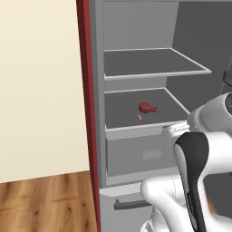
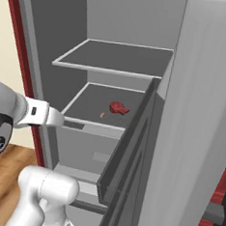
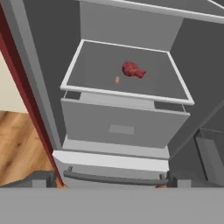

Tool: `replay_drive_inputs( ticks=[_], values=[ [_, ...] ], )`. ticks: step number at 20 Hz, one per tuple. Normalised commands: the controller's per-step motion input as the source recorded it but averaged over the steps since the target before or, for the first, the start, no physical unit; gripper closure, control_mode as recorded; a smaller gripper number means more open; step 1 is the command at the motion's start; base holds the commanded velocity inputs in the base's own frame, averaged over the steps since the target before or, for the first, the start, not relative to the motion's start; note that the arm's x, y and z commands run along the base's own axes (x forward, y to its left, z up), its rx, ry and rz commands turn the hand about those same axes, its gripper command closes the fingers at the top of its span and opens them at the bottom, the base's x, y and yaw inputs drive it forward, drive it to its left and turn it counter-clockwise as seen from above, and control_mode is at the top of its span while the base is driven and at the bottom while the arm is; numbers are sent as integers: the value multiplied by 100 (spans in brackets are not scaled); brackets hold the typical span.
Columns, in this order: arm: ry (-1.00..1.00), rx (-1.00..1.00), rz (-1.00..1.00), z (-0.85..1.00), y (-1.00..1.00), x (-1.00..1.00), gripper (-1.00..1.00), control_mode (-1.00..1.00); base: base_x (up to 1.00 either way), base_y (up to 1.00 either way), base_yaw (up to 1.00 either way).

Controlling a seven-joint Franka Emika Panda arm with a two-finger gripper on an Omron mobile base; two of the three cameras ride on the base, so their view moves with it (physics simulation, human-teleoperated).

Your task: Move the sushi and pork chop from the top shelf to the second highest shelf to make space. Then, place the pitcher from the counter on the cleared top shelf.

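Observation:
The fridge stands open. Its top shelf [image 1: 156, 73] [image 2: 103, 69] is bare. On the second highest shelf [image 1: 129, 129] [image 2: 90, 124] [image 3: 127, 94] lies the red pork chop [image 1: 147, 107] [image 2: 118, 107] [image 3: 132, 69]. Just in front and to its left is the sushi [image 1: 139, 117] [image 2: 102, 115] [image 3: 117, 79], a small orange piece. My gripper [image 3: 109, 183] hangs open and empty in front of the fridge, well short of the shelves, above the drawer's level. The pitcher is out of view.
A boxy grey drawer front [image 3: 122, 127] sits under the lower shelf, with a freezer handle [image 3: 113, 177] below it. The open fridge door [image 2: 197, 117] with its racks [image 2: 126, 155] stands to the right. A dark red panel [image 1: 86, 90] borders the fridge on the left.

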Motion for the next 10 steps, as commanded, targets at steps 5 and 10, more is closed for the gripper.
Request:
replay_drive_inputs(
  ticks=[5, 10],
  values=[
    [-1, 0, 0, 15, 13, 0, -100, -100, 0, 0, 0],
    [0, 0, 2, 0, 0, 0, -100, -100, 0, 0, 0]
  ],
)
